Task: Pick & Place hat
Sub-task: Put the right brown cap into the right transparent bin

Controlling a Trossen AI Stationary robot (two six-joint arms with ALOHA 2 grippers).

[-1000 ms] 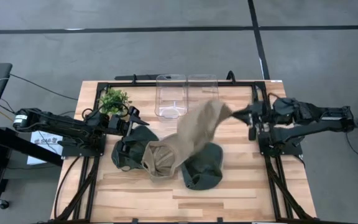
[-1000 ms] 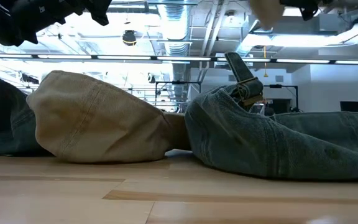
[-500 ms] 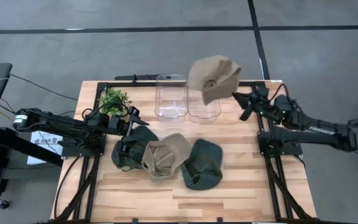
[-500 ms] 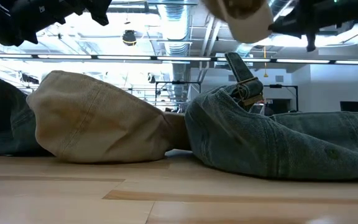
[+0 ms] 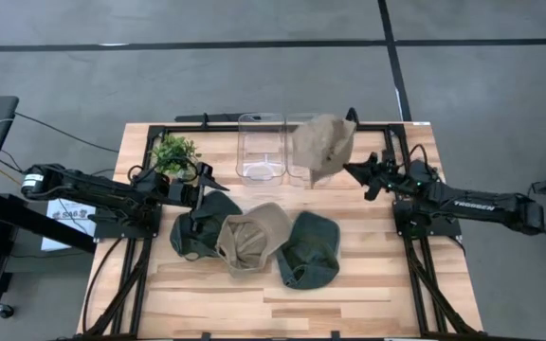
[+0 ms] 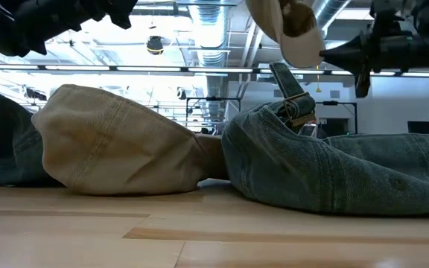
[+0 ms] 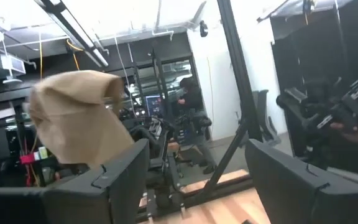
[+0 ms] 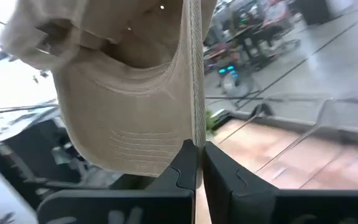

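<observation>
Carrying the tan hat [image 5: 322, 142] with my right gripper [image 5: 353, 170], jaws pinched on its brim, above the far right clear bin [image 5: 309, 166]; next I lower and release. Left gripper [image 5: 200, 176] waits, jaws wide.

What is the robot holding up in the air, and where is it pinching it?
The right gripper holds a tan hat, pinched by the edge of its brim.
</observation>
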